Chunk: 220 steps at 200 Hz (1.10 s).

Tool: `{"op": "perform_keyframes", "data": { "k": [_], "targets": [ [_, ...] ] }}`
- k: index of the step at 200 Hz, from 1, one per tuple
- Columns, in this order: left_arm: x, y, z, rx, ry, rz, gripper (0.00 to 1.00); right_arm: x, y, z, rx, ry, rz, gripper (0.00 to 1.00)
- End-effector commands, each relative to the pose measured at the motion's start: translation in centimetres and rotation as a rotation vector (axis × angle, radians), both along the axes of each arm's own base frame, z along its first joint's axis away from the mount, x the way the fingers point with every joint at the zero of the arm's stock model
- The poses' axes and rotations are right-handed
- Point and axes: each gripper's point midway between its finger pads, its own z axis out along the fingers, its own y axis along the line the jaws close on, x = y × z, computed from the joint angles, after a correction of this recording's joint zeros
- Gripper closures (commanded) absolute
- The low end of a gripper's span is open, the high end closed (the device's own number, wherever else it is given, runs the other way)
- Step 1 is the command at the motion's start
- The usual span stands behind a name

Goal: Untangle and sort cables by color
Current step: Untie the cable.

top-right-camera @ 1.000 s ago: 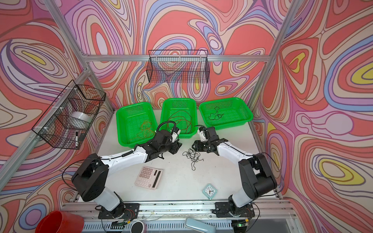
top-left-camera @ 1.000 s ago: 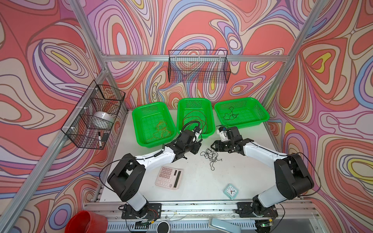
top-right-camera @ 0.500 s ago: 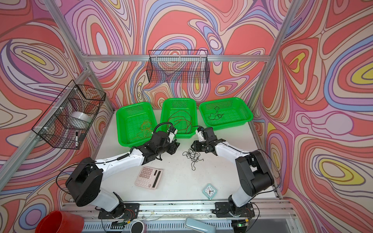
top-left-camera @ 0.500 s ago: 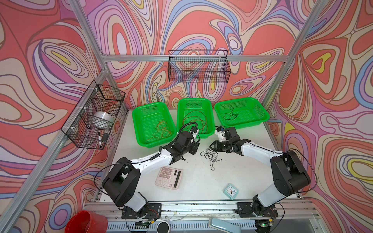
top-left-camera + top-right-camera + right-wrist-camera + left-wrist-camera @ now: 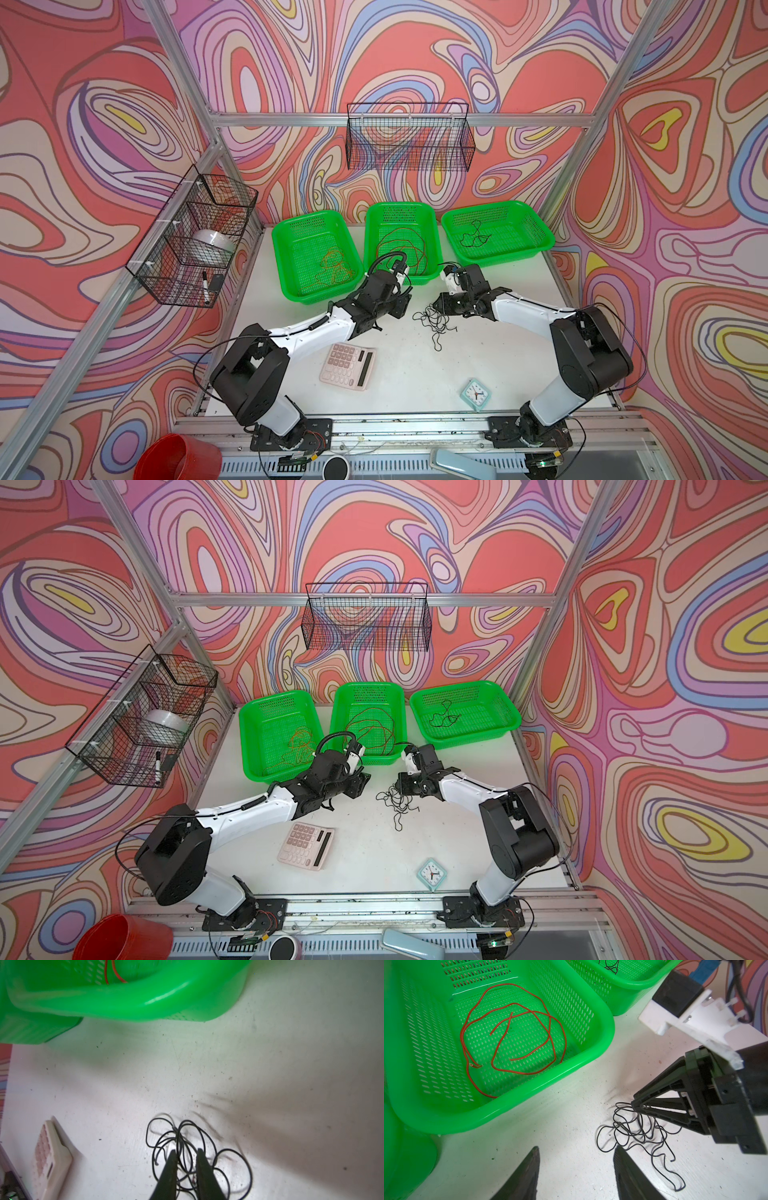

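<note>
A tangle of black cable (image 5: pixel 435 323) (image 5: pixel 397 802) lies on the white table between the two arms. My right gripper (image 5: pixel 432 308) (image 5: pixel 186 1152) is down on its far edge, shut on several black strands that run between the fingers. My left gripper (image 5: pixel 404 302) (image 5: pixel 576 1148) hovers open beside the black tangle (image 5: pixel 633 1132) with nothing between its fingers. Orange cables (image 5: pixel 332 266) lie in the left green basket (image 5: pixel 286 232). Red cable (image 5: pixel 399 245) (image 5: pixel 512 1039) lies in the middle basket (image 5: pixel 372 216), and a small black cable (image 5: pixel 473 237) in the right basket (image 5: pixel 498 205).
A pink calculator (image 5: pixel 348 366) and a small teal clock (image 5: pixel 476 394) lie on the table's front half. Black wire baskets hang on the back wall (image 5: pixel 409 137) and the left wall (image 5: pixel 195 237). A red cup (image 5: pixel 178 457) stands below the front rail.
My right gripper's jaws have closed onto the black tangle. The left gripper has stayed open and has barely shifted.
</note>
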Motion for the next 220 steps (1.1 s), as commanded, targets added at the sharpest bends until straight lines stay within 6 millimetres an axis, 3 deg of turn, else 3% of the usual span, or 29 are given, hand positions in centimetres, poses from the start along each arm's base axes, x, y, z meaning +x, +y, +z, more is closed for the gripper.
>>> {"op": "perform_keyframes", "data": {
  "k": [1,25,77,107,135,158,186,220],
  "targets": [
    [-0.1,-0.1,0.8,-0.024,-0.015,0.005,0.41,-0.2,-0.1,0.1,-0.015,-0.007,-0.001,0.98],
    [-0.3,-0.6,1.0,-0.025,-0.024,-0.024,0.39,-0.1,0.2,1.3,-0.001,-0.024,0.015,1.0],
    [-1.9,-3.6,4.0,-0.093,-0.131,-0.2,0.31,1.1,1.0,8.5,0.027,-0.162,0.077,1.0],
    [-3.6,-5.7,5.7,-0.137,-0.191,-0.342,0.24,1.0,2.9,12.7,0.111,-0.24,0.18,1.0],
    [-4.2,-6.3,6.1,-0.13,-0.226,-0.404,0.22,0.6,4.1,15.1,0.162,-0.271,0.265,1.0],
    [-3.3,-5.7,5.5,-0.079,-0.244,-0.362,0.21,0.2,4.9,16.5,0.203,-0.279,0.319,1.0],
    [-0.6,-4.3,5.7,-0.034,-0.313,-0.203,0.21,-0.2,5.6,17.5,0.248,-0.286,0.352,1.0],
    [0.8,-4.5,5.2,-0.028,-0.315,-0.155,0.25,-0.8,6.1,18.4,0.297,-0.285,0.381,1.0]
  ]
}}
